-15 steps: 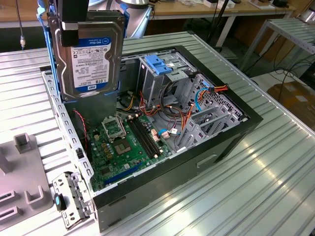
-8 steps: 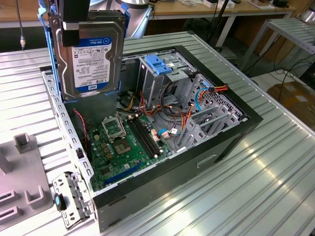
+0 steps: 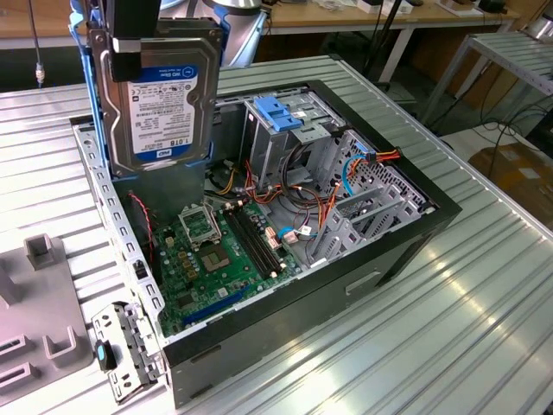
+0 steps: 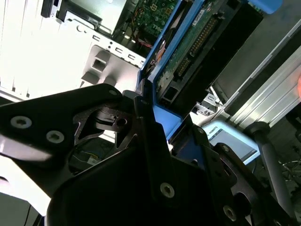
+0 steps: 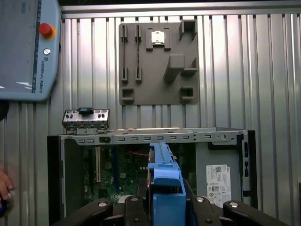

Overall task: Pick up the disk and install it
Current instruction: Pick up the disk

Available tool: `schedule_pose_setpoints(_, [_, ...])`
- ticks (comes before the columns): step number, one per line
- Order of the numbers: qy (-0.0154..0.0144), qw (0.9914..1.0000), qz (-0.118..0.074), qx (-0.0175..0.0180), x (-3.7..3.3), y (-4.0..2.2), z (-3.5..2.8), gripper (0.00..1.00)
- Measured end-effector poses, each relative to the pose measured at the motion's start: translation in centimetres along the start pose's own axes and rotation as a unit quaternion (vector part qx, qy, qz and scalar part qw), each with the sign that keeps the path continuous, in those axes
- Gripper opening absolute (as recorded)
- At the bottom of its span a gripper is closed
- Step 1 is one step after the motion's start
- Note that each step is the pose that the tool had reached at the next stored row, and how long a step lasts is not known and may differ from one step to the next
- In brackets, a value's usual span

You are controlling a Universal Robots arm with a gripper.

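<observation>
The claw [image 5: 167, 207] grips the disk [image 3: 164, 108] by its flat faces, long axis vertical, higher than and just beside the blue-topped drive cage [image 3: 281, 130].

The silver disk [image 3: 164, 104], blue-railed, hangs upright above the open case [image 3: 259, 324].

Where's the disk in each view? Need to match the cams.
Exterior view: disk upright above the computer case, at the exterior view's left.
First wrist view: disk edge-on, blue rail toward camera, before the computer case.
Second wrist view: disk seen from its circuit-board side, blue rail alongside.
Shared landmark: slotted case rim.
</observation>
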State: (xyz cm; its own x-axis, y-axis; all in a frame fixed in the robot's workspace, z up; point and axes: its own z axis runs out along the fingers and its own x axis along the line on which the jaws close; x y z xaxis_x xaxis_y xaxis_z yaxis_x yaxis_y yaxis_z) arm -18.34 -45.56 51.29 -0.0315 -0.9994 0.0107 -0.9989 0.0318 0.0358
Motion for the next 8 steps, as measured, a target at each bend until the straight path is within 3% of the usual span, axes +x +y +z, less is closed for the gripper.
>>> schedule_pose_setpoints(8, [0.0,1.0,0.0,0.0,0.0,-0.15,0.0,0.37])
